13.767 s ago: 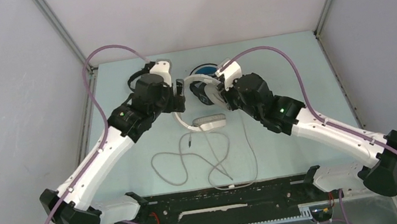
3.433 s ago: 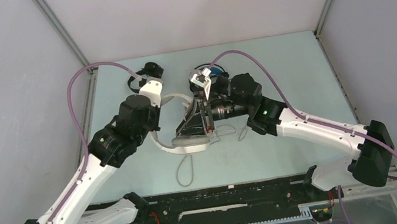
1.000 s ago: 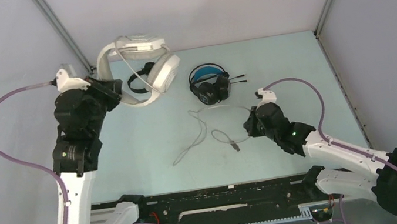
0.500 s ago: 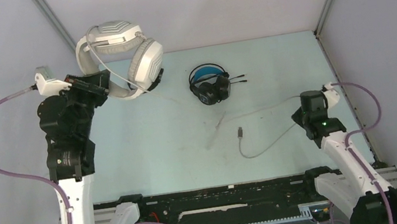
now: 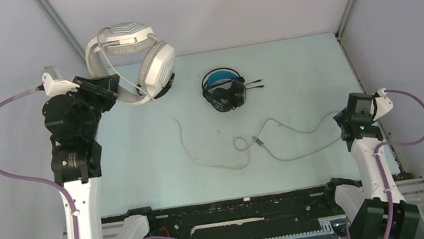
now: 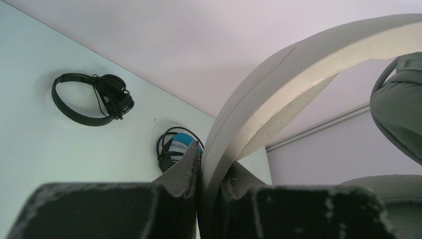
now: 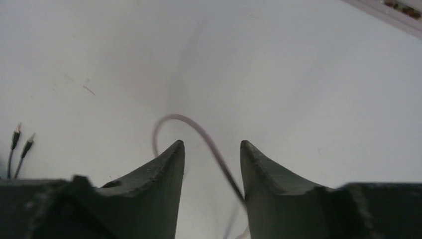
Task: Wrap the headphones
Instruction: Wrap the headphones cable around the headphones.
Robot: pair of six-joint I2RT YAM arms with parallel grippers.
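While the left arm is up high over the far-left corner of the worktop (image 5: 159,165), its left gripper (image 6: 211,167) is clamped hard on the headband of the white headphones (image 5: 132,60), so the whole headset hangs in the air there with the earcups dangling. In the left wrist view you can see both fingers pressed flat against the band, no gap at all.

The grey cable (image 5: 297,157) drops from the white headphones down to the worktop, snakes toward the near edge, makes a little loop around the middle, and then runs over to the right edge.

That's where the right gripper (image 7: 211,149) sits, low over the worktop by the right edge. Its jaws are parted, and the cable arcs across the surface and passes between the fingers without being pinched, as far as I can tell.

The black pair with the blue headband (image 5: 224,91) lies near the far edge, roughly in the middle, untouched. The small all-black pair (image 6: 92,97) shows up in the left wrist view, lying flat on the worktop by the far edge, to the left of the blue one. In the top view it's hidden behind the white earcup.
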